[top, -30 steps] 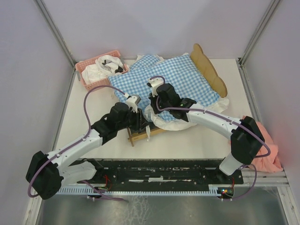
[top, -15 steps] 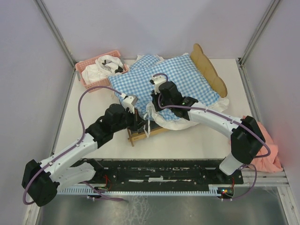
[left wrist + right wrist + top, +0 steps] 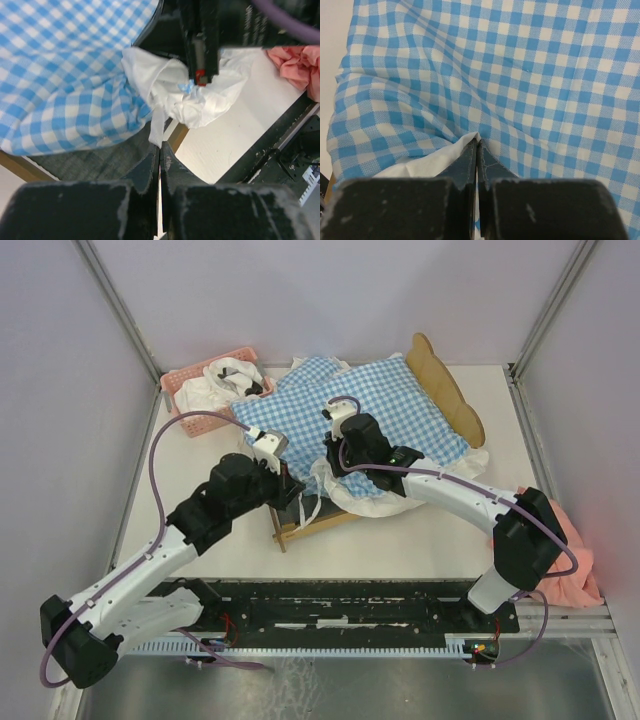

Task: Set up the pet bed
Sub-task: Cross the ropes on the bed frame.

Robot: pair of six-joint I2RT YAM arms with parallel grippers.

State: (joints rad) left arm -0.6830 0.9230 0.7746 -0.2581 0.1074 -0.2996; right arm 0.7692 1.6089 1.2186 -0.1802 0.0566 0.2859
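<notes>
Landmark: the pet bed (image 3: 447,390); every place below is given from it.
Bed position: it stands on the table (image 3: 400,540), ahead of both my arm bases, with the headboard upright and uncovered.
Bed long axis: it runs on a diagonal, with the foot rail toward my left arm's side and the headboard away toward my right.
Bedding (image 3: 375,400): blue-white gingham lies over the bed from the headboard down to the foot end, and its white ruffle spills over the foot rail.
Left gripper (image 3: 160,146): it is at the foot corner of the bed, jaws pressed together, and appears to pinch a white tie (image 3: 158,125) that hangs from the ruffle.
Right gripper (image 3: 477,142): it is over the foot end, a little further toward the headboard than my left. The jaws are closed on a fold of the bedding where gingham meets the white underside.
Nearer arm: my left is nearer the foot rail and my right is nearer the middle of the bed.
Frame visible at foot: the grey fabric base (image 3: 100,160) and a wood rail show just under the gingham edge.
Governing relation: the bed extends away from both grippers along its long axis, so I judge any pull on the cover should run along that axis, not across it.
Risk: the tie is thin and could slip free of my left gripper.
</notes>
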